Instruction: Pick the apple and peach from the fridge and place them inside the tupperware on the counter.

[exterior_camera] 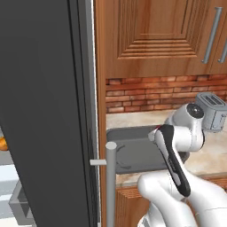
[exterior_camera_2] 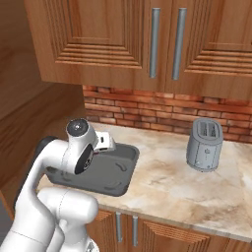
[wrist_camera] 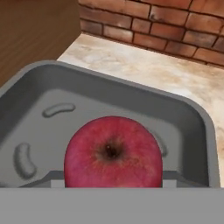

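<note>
Dark grey fridge (exterior_camera: pixel 44 111) door fills the left and its handle hides a bit of the tupperware. On the beige counter (exterior_camera_2: pixel 172 182), the toaster (exterior_camera_2: pixel 204 145) stands well right of the tupperware (exterior_camera_2: pixel 120 179). The bent arm reaches over it. The gripper is clamped on the apple (wrist_camera: pixel 113 152), above the grey floor, walls all around.

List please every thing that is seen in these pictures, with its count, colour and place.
apple: one, dark red, in the hand, above the tupperware
tupperware: one, grey, on the counter by the wooden side panel
counter: one, beige speckled, over brown cabinets
toaster: one, silver, on the counter near the brick wall
fridge: one, dark grey door with a silver handle, left of the counter
upper cabinets: brown wood, silver handles
hand: one, white, shut on the apple, over the tupperware
</note>
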You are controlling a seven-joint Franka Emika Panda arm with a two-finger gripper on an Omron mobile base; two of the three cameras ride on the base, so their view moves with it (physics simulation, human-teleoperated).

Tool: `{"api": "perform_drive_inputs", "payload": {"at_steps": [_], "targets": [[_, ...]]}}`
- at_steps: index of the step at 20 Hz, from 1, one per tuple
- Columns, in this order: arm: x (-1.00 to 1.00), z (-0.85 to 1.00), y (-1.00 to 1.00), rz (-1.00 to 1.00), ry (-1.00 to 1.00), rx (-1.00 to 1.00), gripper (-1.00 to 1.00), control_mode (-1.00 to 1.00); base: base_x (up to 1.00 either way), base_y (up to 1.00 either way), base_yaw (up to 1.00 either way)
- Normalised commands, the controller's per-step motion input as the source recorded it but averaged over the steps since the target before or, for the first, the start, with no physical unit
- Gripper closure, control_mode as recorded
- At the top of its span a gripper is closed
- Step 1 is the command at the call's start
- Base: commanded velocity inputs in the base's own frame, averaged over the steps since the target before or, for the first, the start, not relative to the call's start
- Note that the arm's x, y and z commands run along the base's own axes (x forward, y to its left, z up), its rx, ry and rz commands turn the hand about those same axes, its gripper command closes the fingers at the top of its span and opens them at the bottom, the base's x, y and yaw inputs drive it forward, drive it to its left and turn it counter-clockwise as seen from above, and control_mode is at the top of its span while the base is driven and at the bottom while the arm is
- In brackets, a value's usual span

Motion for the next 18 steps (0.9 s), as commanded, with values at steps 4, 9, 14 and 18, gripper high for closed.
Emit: {"api": "perform_drive_inputs", "payload": {"at_steps": [4,9,14,18], "targets": [[0.17,-0.48,-0.23,0.01,0.04,0.0,1.0,-1.0,0.0,0.0,0.0],[0.16,-0.46,-0.3,0.04,0.03,0.0,1.0,-1.0,0.0,0.0,0.0],[0.37,-0.43,-0.1,0.04,0.06,0.0,1.0,-1.0,0.0,0.0,0.0],[0.5,-0.52,0.0,0.03,0.08,0.0,1.0,-1.0,0.0,0.0,0.0]]}}
